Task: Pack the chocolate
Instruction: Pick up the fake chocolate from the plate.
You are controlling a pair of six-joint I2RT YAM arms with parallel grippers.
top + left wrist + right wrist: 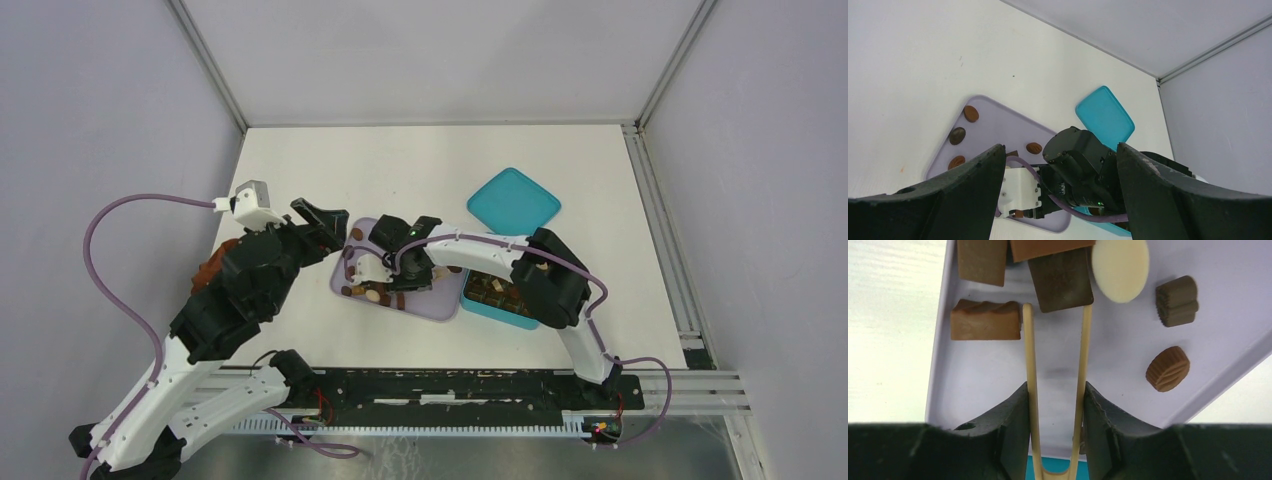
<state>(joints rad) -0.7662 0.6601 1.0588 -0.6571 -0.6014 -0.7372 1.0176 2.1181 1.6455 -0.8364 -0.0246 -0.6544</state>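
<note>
The chocolate lies as several small pieces on a lavender tray (441, 309). My right gripper (1055, 390) is shut on cream tongs (1030, 365). The tong tips flank the near end of a dark brown rectangular piece (1060, 280), and I cannot tell whether they pinch it. Beside it are a cream oval (1120, 267), a mid-brown bar (985, 320), a ridged cup (1176, 300) and a leaf-marked round piece (1168, 368). My left gripper (325, 225) hangs open and empty above the tray's left end. In its own view several brown pieces (957, 135) show on the tray (993, 125).
A teal box (495, 300) holding chocolate pieces touches the tray's right side, partly under my right arm. Its teal lid (513, 200) lies flat farther back. A rust-brown cloth lump (212, 268) sits at the left under my left arm.
</note>
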